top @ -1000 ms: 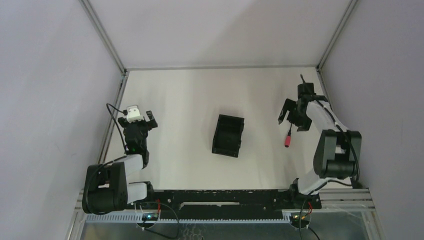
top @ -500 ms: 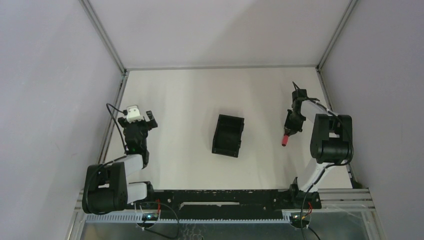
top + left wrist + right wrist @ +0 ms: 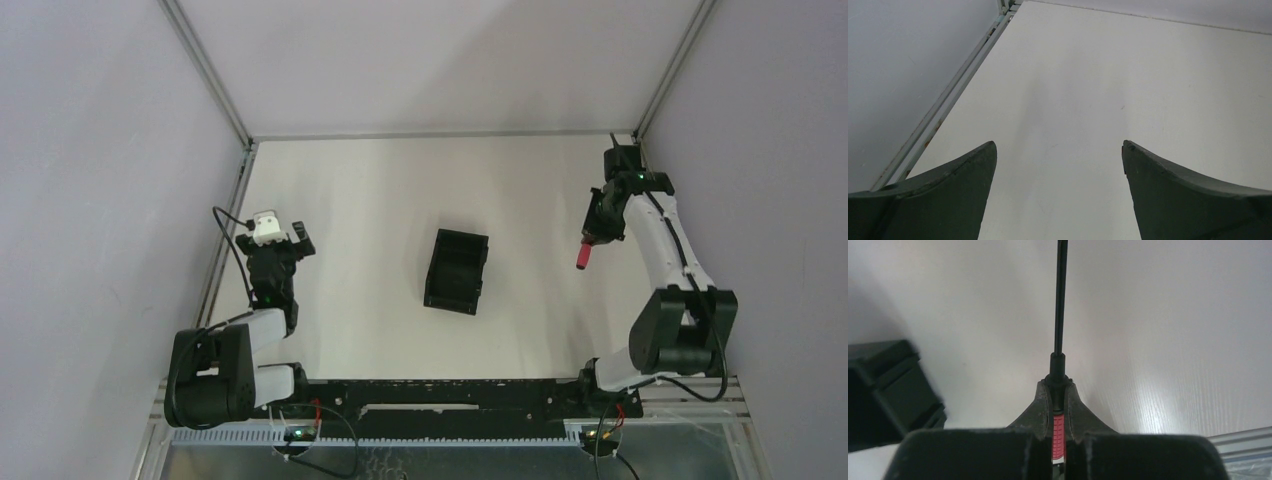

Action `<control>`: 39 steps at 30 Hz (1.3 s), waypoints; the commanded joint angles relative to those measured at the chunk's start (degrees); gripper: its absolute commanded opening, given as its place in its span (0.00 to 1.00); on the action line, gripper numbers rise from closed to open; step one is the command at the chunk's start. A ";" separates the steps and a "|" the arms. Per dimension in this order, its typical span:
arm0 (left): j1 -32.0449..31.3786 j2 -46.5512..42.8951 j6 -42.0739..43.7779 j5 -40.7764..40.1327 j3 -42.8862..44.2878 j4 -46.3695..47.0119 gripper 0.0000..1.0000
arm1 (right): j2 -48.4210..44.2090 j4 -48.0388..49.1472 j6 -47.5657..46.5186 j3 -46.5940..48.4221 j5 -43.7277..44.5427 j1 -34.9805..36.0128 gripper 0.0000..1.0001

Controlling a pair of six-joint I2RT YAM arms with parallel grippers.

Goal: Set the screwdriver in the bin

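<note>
My right gripper is shut on the screwdriver, held above the table at the right. In the right wrist view the red handle sits between the closed fingers and the thin black shaft points straight away from the gripper. The bin, a small black open-top tray, stands on the table's middle, left of my right gripper; its corner shows in the right wrist view. My left gripper is open and empty at the left, its gripper over bare table.
The white table is bounded by grey walls and metal frame rails along the left, back and right. A rail also shows at the lower right of the right wrist view.
</note>
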 commanded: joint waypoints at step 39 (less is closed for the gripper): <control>-0.39 -0.52 -0.31 -0.50 0.59 1.68 1.00 | 28.35 10.48 1.84 13.18 -0.12 45.02 0.10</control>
